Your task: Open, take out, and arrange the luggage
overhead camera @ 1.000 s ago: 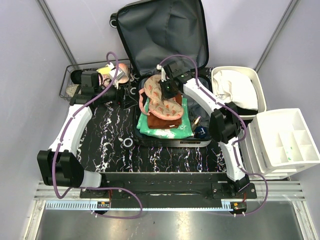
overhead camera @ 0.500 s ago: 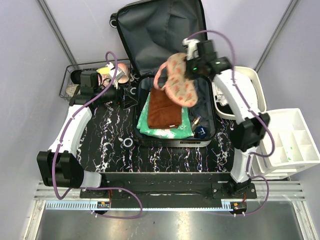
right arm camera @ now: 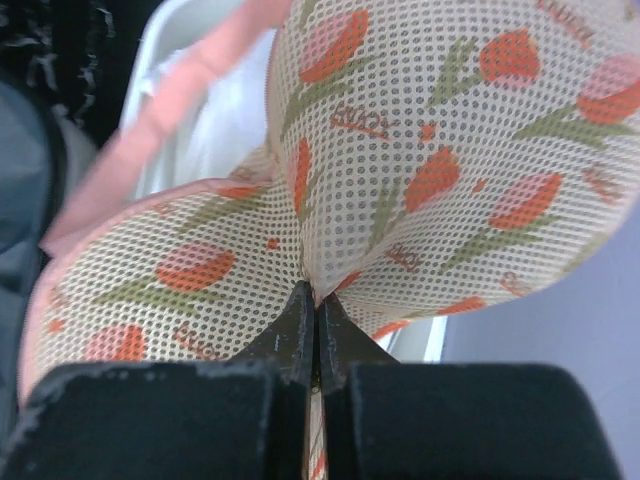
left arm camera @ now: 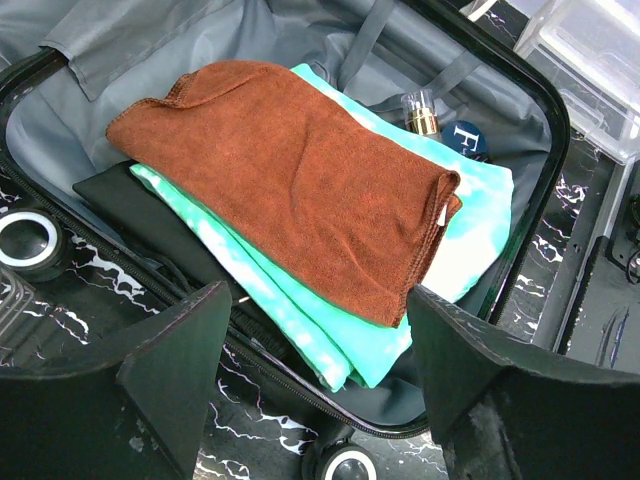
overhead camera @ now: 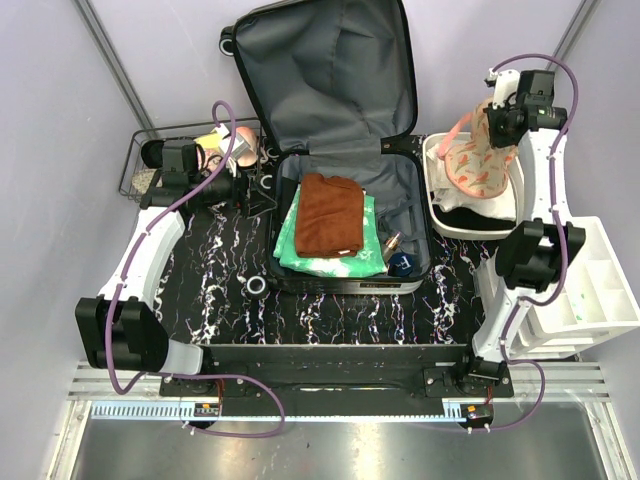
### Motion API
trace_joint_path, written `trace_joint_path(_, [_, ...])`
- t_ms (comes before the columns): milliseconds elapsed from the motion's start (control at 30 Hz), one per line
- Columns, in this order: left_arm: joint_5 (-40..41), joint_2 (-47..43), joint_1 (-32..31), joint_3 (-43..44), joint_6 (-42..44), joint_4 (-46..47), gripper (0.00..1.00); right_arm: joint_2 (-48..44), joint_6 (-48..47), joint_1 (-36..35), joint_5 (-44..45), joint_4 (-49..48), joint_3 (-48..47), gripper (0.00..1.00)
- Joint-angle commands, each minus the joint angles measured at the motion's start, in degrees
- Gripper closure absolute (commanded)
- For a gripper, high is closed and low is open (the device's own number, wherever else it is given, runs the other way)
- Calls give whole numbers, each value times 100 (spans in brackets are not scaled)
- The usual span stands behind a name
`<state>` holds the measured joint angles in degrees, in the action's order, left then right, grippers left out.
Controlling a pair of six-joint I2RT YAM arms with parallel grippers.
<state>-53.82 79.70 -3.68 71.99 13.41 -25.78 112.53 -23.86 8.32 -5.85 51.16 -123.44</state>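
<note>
Luggage (overhead camera: 320,70) lid up, grey lining | left claw (left arm camera: 315,335) wide, empty | right claw (right arm camera: 315,312) pinching tulip-print mesh pouch (right arm camera: 420,150)

Grey-lined hard-shell suitcase (overhead camera: 330,70) clipped by the top edge; folded rust-brown towel (left arm camera: 290,180) hides most of the mint-green cloth (left arm camera: 478,228) and flat black item (left arm camera: 135,215) beneath

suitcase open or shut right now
Open. The suitcase has its lid tipped back with the grey lining showing, and a folded brown towel on a green cloth lies exposed in the lower half.
</note>
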Motion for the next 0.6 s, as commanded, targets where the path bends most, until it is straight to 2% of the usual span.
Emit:
trace_joint_path(0, [-164,-7,17,246,21,206,24,750,-699,143,58,-124,-760,100])
trace_joint_path(200, [-41,-25,17,298,197,-58,24,1674,-1235,170,-355,315,-1542,100])
trace_joint_path(300, [29,-77,17,290,276,-164,24,1948,-1402,170,-443,597,-1561,99])
trace_joint_path(367, [73,-86,17,264,311,-182,24,2027,-1394,170,-426,510,-1473,89])
trace_joint_path(467, [100,-95,8,272,320,-243,24,2272,-1315,162,-505,396,-1472,45])
trace_joint_path(533, [126,-43,17,377,355,-313,23,2387,-1062,153,-382,421,-1805,18])
trace_joint_path(567, [144,-16,17,438,381,-366,23,2431,-999,153,-391,543,-1955,15])
